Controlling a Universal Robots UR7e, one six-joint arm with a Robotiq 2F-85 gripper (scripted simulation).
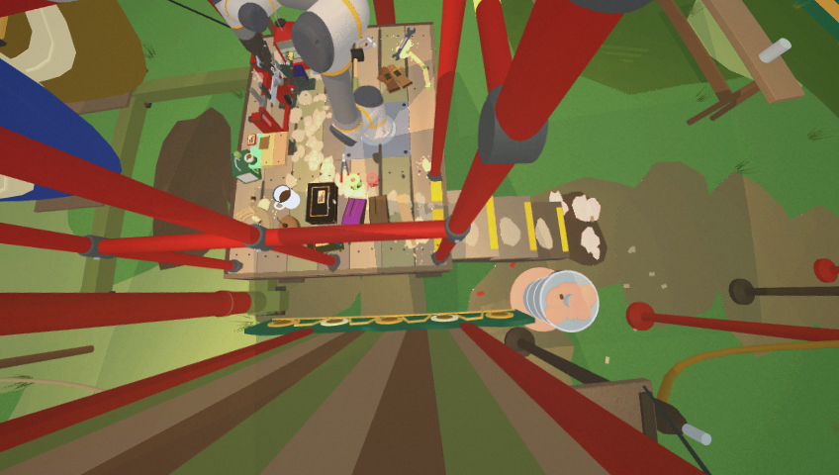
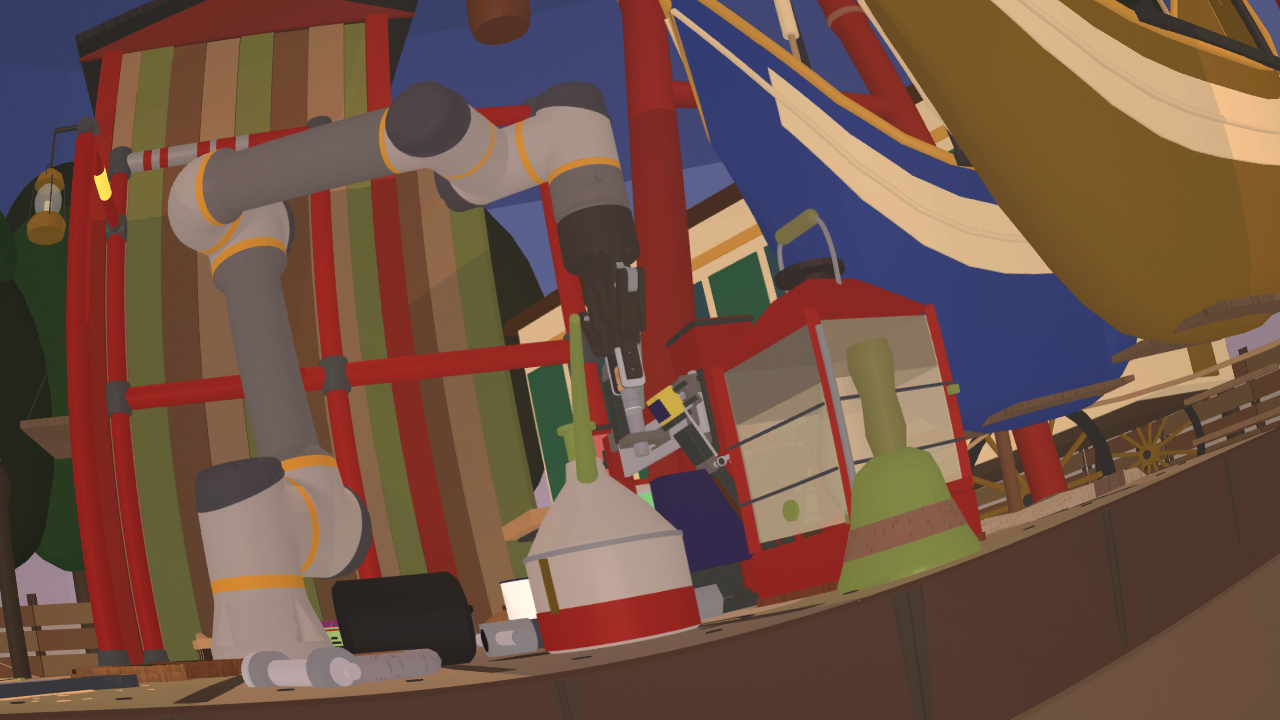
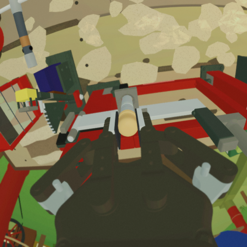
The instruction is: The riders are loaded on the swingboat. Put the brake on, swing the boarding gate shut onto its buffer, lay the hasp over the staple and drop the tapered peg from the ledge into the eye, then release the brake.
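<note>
At the far left of the plank platform stands the red boarding gate (image 3: 175,92) with its grey hasp (image 3: 147,113) laid flat across the red frame. The tapered peg (image 3: 126,115), with a tan rounded head and a grey shank, is held in my closed gripper (image 3: 126,125) and its shank runs through the grey staple eye (image 3: 126,94) above the hasp. The brake lever with its yellow knob (image 3: 25,95) sits to the left beside a toothed green ratchet (image 3: 51,115). In the second side camera my gripper (image 2: 631,403) points down just left of the red lantern.
The blue and gold swingboat hull (image 2: 1029,161) hangs overhead to the right. A white and red funnel can (image 2: 609,555), a green bell (image 2: 900,501) and a black mallet (image 2: 403,613) stand along the platform's front edge. Red frame tubes (image 1: 353,232) cross the platform.
</note>
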